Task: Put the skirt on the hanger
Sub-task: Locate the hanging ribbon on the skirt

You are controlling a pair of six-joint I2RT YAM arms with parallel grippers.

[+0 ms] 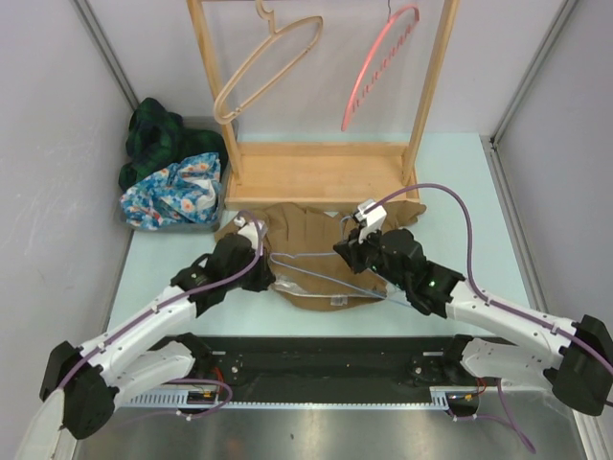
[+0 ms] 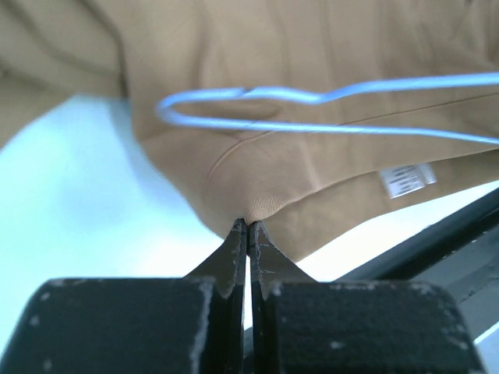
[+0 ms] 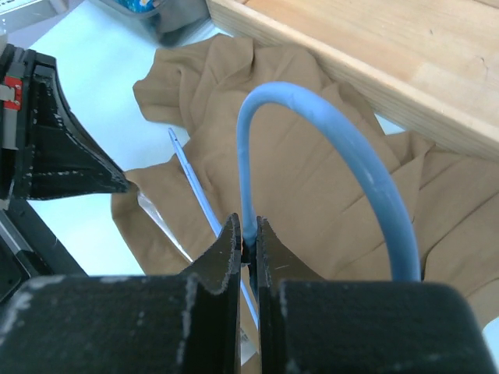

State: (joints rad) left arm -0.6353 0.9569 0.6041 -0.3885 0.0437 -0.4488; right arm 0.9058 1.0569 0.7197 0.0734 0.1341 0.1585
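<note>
Pinches tan fabric skirt by edge at closed left gripper tips; clamps light-blue wire hanger by hook in right gripper, above skirt.

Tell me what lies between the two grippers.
In the top view, the brown skirt and the wire hanger lying on it span the stretch between the left gripper and the right gripper.

No legible text, brand, number or sign in any view. White tag on skirt, near its lower edge in left wrist view: faint grey print lines, too blurred to read. Same tag in top view is only a pale speck, nothing readable.
</note>
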